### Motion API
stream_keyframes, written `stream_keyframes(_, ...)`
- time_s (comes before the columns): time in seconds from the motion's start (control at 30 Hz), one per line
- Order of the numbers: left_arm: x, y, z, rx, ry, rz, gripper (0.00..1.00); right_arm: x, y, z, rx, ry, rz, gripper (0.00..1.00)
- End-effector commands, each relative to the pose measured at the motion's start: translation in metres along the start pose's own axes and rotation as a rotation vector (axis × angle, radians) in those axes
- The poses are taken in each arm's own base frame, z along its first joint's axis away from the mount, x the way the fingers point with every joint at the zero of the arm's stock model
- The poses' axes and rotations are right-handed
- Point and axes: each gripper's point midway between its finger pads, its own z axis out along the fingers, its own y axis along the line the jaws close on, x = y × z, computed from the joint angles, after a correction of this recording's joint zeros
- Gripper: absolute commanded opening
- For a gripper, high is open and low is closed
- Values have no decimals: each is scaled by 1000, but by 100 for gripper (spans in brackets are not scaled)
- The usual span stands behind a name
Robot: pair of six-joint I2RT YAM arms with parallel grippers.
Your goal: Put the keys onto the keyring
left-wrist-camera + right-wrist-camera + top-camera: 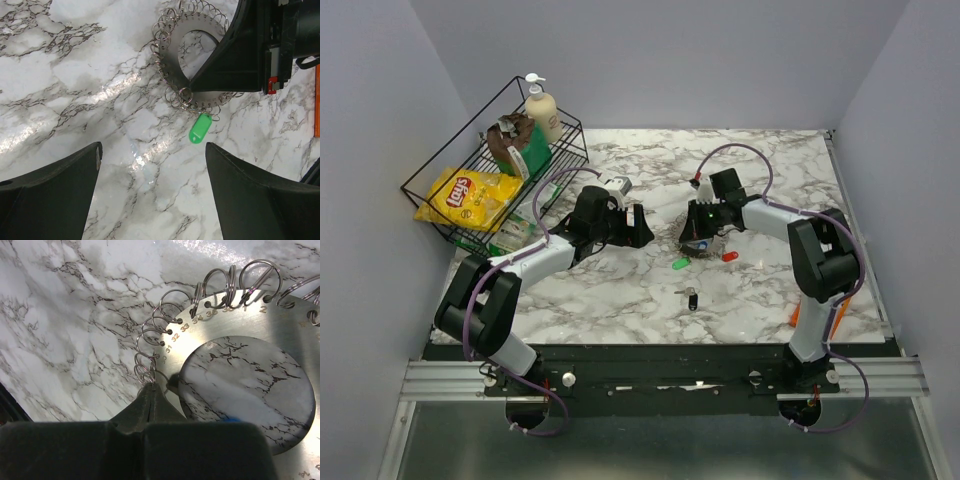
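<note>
The right claw (152, 389) is pinching the rim of the keyring (240, 320) on the worktop (620, 290); the left claw (151, 152) is hovering, fingers apart; the green key (200, 128) seems hooked on; the red key (729, 257) and the black key (692, 297) are lying loose.

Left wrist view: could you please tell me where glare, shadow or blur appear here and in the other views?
Left wrist: a glare streak crosses the white marble tabletop; the green plastic-headed key is sharp. Right wrist: the silvery numbered metal keyring is crisp, the right gripper a dark featureless mass. Top external: evenly lit.
</note>
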Motion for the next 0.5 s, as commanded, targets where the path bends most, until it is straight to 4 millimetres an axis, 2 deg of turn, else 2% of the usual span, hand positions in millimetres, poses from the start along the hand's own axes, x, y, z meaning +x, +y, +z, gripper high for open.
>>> stream_keyframes(0.0, -4, -1, -5, -8, -21, 22, 93, -4, 10, -13, -6, -21, -23, 1)
stream_keyframes(0.27, -3, 0, -5, -14, -19, 25, 93, -12, 14, -20, -2, -81, -49, 2)
stream_keyframes(0.3, -3, 0, -5, -14, -19, 28, 93, -12, 14, -20, -3, -82, -57, 12)
stream_keyframes(0.37, -3, 1, -5, -15, -16, 25, 93, -12, 14, -19, -11, -81, -66, 25)
stream_keyframes(0.47, -3, 0, -5, -12, -15, 28, 93, -10, 14, -13, -29, -73, -69, 34)
